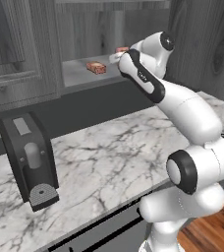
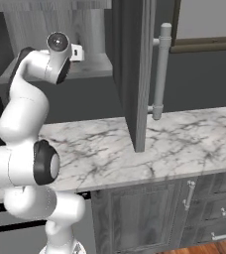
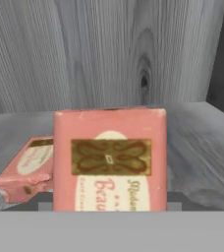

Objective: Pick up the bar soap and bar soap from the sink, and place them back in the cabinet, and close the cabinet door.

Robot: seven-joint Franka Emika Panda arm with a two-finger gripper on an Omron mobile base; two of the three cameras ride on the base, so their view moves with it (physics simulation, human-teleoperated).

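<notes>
Pink-red bar soap (image 3: 109,160) upright before the hand camera, apparently pinched in gripper (image 1: 120,54), fingers hidden, so grip unconfirmed | over cabinet (image 1: 111,29) shelf, for release | second bar soap (image 1: 96,67) lying mid-shelf | cabinet door (image 2: 135,74) open | marble counter (image 1: 99,162) below

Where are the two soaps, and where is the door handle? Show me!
lying bar soap (image 1: 96,67), left base view, its top face, on the cabinet shelf.
near bar soap (image 3: 110,157), hand view, its gold label patch.
door handle (image 2: 161,69), right base view, middle of the silver bar.
</notes>
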